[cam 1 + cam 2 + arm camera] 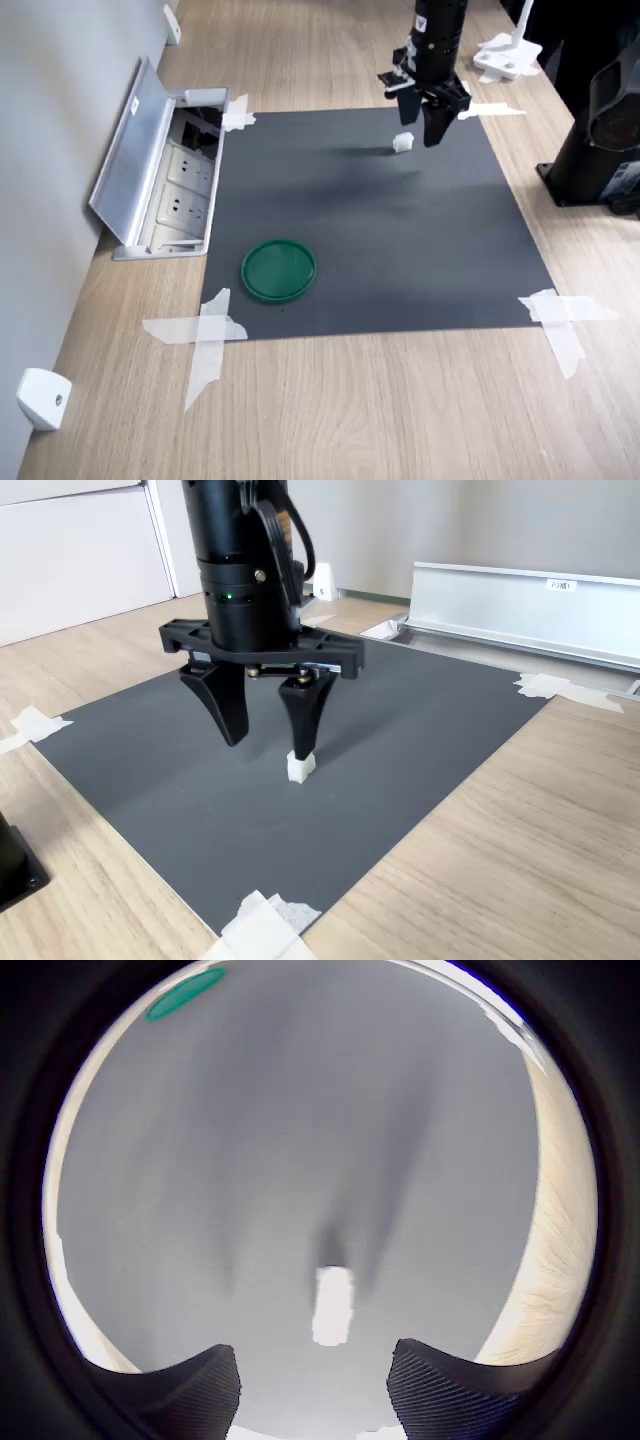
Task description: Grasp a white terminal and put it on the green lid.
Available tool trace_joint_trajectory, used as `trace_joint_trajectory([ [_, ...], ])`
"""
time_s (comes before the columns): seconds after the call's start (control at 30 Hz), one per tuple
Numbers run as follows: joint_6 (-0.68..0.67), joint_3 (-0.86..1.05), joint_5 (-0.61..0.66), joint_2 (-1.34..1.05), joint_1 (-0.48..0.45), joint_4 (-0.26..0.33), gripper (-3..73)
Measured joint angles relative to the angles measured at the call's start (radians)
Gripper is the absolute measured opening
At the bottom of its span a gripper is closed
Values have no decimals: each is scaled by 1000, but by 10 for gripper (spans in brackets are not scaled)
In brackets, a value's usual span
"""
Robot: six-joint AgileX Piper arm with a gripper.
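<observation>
White plastic on dark grey: the white terminal (402, 142) sits on the black mat (350, 260) taped to the wooden bench (400, 420), near the mat's far edge in the first exterior view. The hand (268, 748) hangs over it with its two fingers spread wide and nothing held between them.

What the pick-up depends on is whether the terminal lies inside the gap. In the wrist view the block (334, 1306) shows between the two ribbed fingertips (190, 1395), a little ahead of them and roughly centred across the opening, its long side pointing away from the camera. In the second exterior view it appears touching or just beside the tip of the finger on the second exterior view's right (303, 730), not midway. In the first exterior view it lies just to the first exterior view's left of the fingers. Even so, it looks roughly centred between the fingers, a little ahead of them; I judge the hand needs a small forward shift and a further drop before closing, or the fingers may close short of the block.

The green lid (279, 269) lies on the same mat, well apart from the terminal, towards the near edge in the first exterior view and close to the open socket box (170, 190). In the wrist view only a sliver of it (185, 993) shows at the rim. Nothing rests on it yet
</observation>
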Motion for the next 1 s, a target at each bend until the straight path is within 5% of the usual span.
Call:
trace_joint_trajectory([
  [0.87, -2, -26, -78, 147, -2, 10, 615],
  [1.0, -12, -28, -78, 148, -2, 10, 568],
])
